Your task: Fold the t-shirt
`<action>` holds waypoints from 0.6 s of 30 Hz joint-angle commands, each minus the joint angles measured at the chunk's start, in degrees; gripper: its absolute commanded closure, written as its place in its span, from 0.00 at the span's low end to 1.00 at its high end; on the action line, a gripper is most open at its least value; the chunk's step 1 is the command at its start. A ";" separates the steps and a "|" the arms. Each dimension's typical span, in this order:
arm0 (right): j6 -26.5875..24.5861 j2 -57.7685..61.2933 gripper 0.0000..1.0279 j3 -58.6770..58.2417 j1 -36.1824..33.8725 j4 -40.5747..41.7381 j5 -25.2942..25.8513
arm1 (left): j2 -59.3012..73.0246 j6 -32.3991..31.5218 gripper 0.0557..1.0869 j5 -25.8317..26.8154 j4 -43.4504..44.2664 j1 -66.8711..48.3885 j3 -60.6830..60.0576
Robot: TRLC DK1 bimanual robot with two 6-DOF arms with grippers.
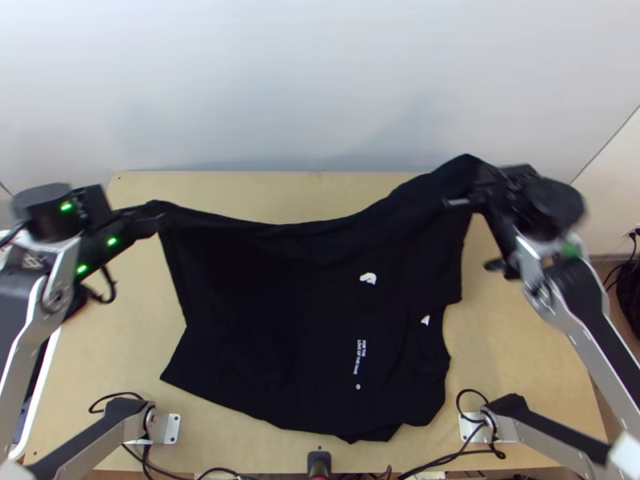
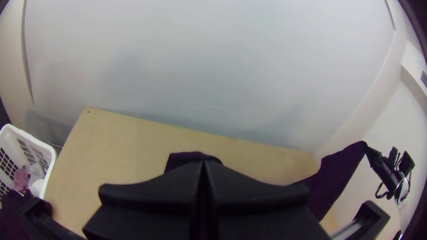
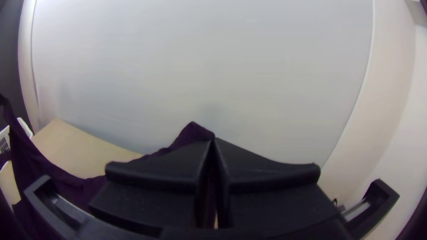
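Stretching between the left hand (image 1: 154,216) and the right hand (image 1: 482,190), each closed on its far edge, the black t-shirt (image 1: 256,320) sags and drapes over the desk (image 1: 120,344). Black cables (image 1: 452,458) and a small dark device (image 1: 318,462) sit near its lower end. Beside the desk, a white basket (image 2: 34,142) holds pink cloth (image 2: 20,178).
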 commanded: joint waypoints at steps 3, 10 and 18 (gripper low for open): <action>8.78 23.79 0.97 11.28 -3.92 3.26 -3.68 | 13.91 -1.45 0.96 -3.91 14.16 1.40 -2.61; 14.14 42.68 0.97 31.05 -5.94 -2.54 -5.26 | 27.45 -3.82 0.96 -5.05 20.66 4.56 1.70; 19.06 58.42 0.97 53.03 -7.26 -12.21 -5.78 | 39.14 -4.26 0.96 -5.75 24.53 6.76 9.35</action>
